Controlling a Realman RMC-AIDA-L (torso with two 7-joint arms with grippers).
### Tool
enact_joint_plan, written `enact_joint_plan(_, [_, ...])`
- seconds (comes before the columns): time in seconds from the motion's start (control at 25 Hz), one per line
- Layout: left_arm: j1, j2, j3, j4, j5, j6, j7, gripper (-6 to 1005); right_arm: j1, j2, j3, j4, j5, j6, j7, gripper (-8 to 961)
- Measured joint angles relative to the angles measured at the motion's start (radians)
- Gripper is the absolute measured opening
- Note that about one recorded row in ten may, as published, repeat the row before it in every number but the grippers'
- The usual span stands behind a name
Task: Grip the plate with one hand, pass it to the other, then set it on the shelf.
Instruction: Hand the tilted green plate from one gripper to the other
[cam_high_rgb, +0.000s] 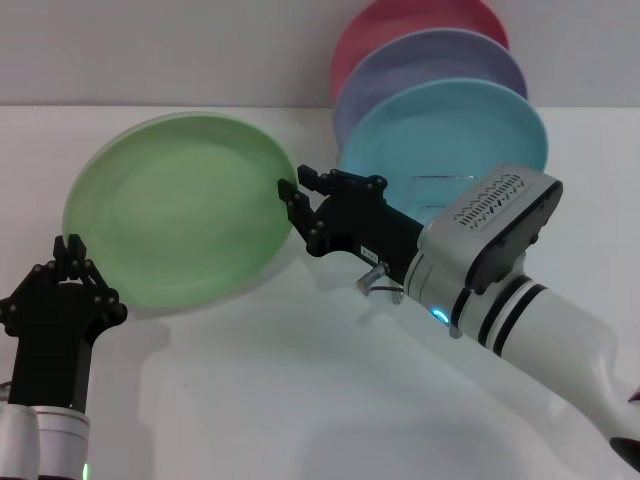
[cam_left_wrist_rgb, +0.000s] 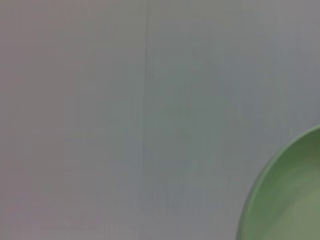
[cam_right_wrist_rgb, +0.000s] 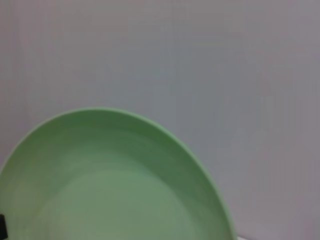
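The light green plate (cam_high_rgb: 180, 220) is held up off the table, tilted so its face points toward my head camera. My left gripper (cam_high_rgb: 69, 245), slim and black, points upward at the plate's lower left rim with its fingertips closed together on it. My right gripper (cam_high_rgb: 294, 190), on the bulky white forearm, reaches in from the right and its fingers are closing on the plate's right rim. The plate fills the lower part of the right wrist view (cam_right_wrist_rgb: 110, 185) and shows at a corner of the left wrist view (cam_left_wrist_rgb: 290, 195). The wire shelf shows partly, in front of the turquoise plate.
A turquoise plate (cam_high_rgb: 450, 135), a lavender plate (cam_high_rgb: 430, 65) and a pink plate (cam_high_rgb: 400, 25) stand upright in a row at the back right, just behind my right gripper. The white table (cam_high_rgb: 260, 390) stretches below the plate.
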Motion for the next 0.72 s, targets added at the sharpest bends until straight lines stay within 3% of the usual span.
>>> enact_joint_plan(0.72, [-0.002,0.000,0.003,-0.002,0.000,0.000,0.016,67,0.003,0.001,-0.007,-0.002,0.000,0.001,0.009,165])
